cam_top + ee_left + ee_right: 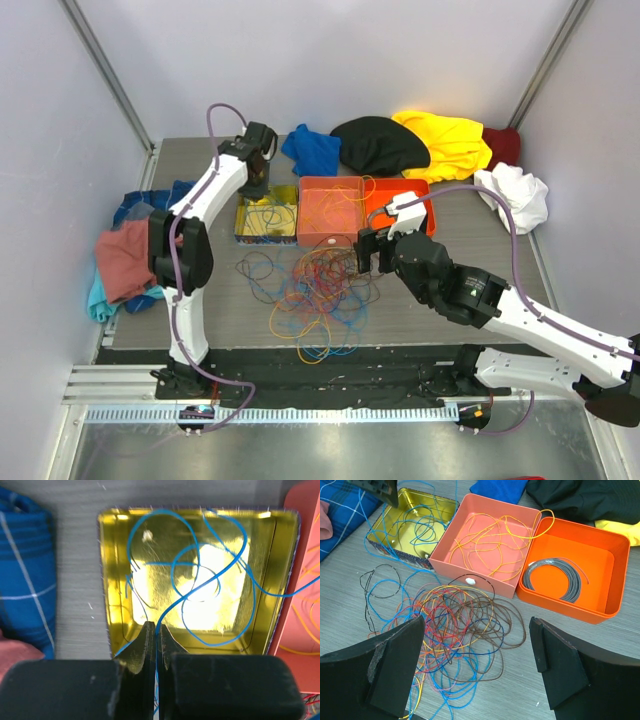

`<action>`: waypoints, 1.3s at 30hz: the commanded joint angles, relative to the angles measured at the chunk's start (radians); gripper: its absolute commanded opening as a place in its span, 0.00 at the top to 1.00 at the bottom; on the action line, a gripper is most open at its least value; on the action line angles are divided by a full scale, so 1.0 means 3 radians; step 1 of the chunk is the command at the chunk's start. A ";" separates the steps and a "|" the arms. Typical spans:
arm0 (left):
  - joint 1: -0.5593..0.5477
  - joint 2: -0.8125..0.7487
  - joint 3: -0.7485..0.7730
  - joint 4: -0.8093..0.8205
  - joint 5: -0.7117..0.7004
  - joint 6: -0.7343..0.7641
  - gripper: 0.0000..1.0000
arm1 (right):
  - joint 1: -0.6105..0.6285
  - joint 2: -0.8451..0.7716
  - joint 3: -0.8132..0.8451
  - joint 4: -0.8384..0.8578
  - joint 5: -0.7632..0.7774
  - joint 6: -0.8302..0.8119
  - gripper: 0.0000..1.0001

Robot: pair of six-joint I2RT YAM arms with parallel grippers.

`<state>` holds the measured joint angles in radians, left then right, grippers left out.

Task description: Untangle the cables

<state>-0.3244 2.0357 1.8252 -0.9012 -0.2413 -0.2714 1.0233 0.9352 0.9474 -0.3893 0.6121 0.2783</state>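
right fingers gape wide above the tangled cables on the counter, while far left the left fingers pinch a blue cable over the gold tin.

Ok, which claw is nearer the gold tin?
Left. The left claw hangs over the gold tin, shut on a blue cable; the right claw, open, is over the tangle beside it.

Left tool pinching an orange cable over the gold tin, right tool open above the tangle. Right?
The cable in the left tool is blue, not orange; the left wrist view shows it. Rest holds: over the gold tin, right tool open above the tangle.
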 commanded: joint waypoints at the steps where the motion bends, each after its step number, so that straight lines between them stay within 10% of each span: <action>1: 0.0069 0.0000 0.0348 -0.0146 -0.0029 0.0107 1.00 | -0.0021 -0.0070 -0.0003 0.0086 0.0051 -0.0002 0.05; 39: 0.0156 0.0240 0.1075 0.0325 -0.0101 0.0194 1.00 | -0.0087 0.0073 0.0007 0.0040 0.0020 -0.0023 0.05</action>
<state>-0.2844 2.1300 2.0926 -0.8562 -0.2867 -0.2054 1.0035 0.9451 0.9466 -0.3904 0.6117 0.2756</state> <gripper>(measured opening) 0.033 0.945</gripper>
